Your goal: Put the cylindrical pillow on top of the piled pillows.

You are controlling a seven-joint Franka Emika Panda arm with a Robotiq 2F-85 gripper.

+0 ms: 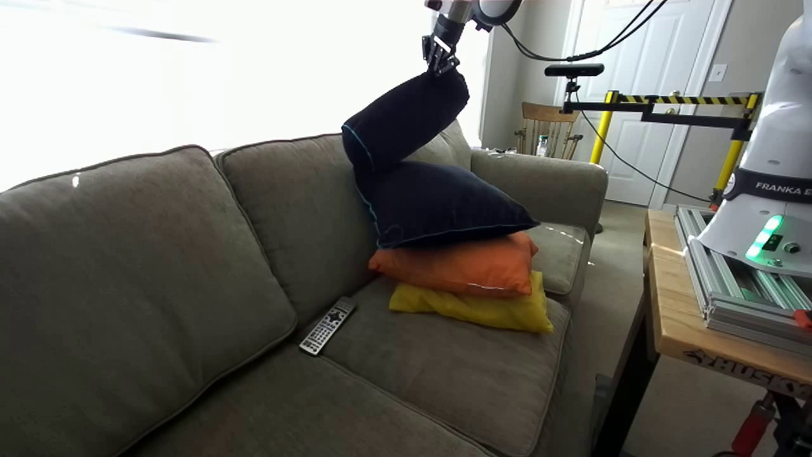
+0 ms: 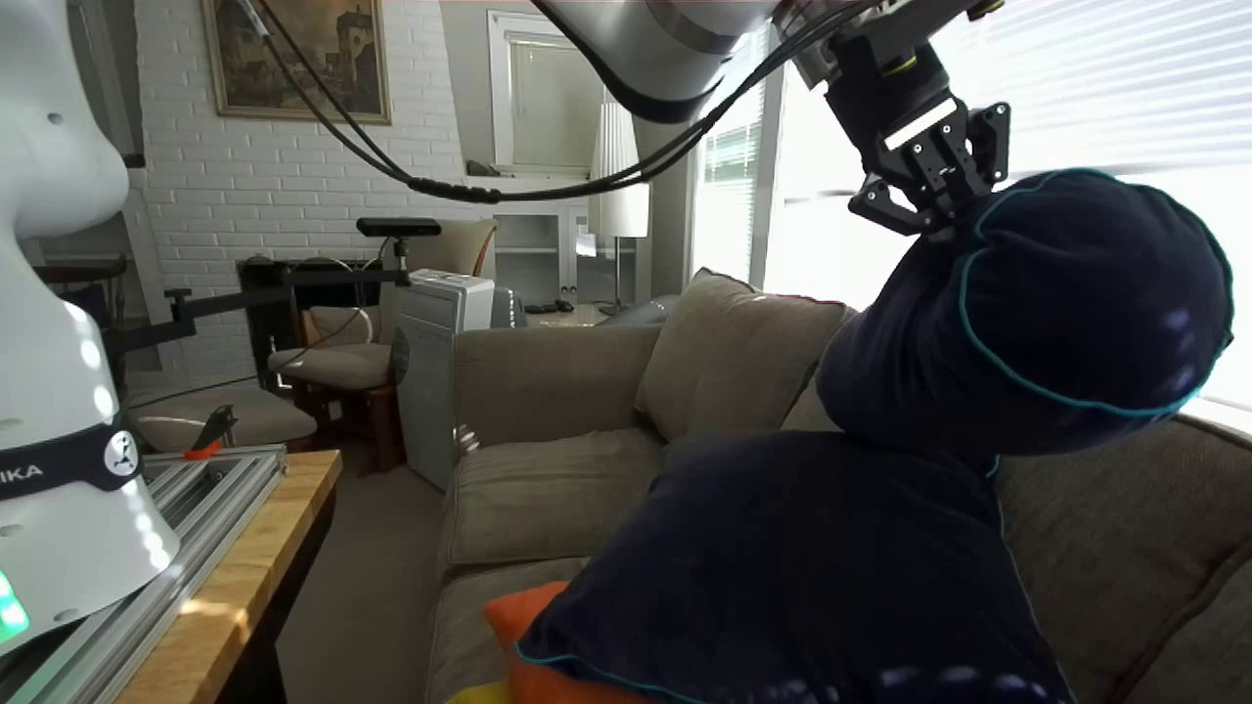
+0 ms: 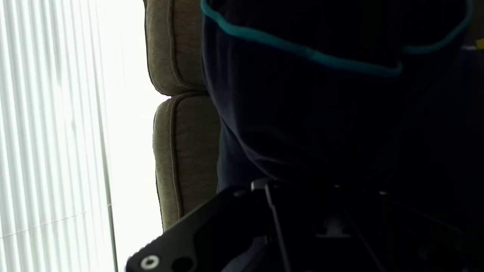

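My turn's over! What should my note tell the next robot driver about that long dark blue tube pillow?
Gripper: closed on the long, tube-shaped navy fabric bolster, near its raised end.
Stacked on the grey-brown fabric sofa, top down: flat square navy fabric cushion, orange fabric cushion, yellow fabric cushion.
Bolster: tilted; its lower end seems to touch the navy cushion.
Done: bolster gripped and up at the stack.
Left: probably lower the raised end until the bolster lies steady on top, then open the gripper.

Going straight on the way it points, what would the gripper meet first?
The cylindrical pillow the gripper holds; whether the square navy cushion or sofa back comes next, depth leaves unclear.
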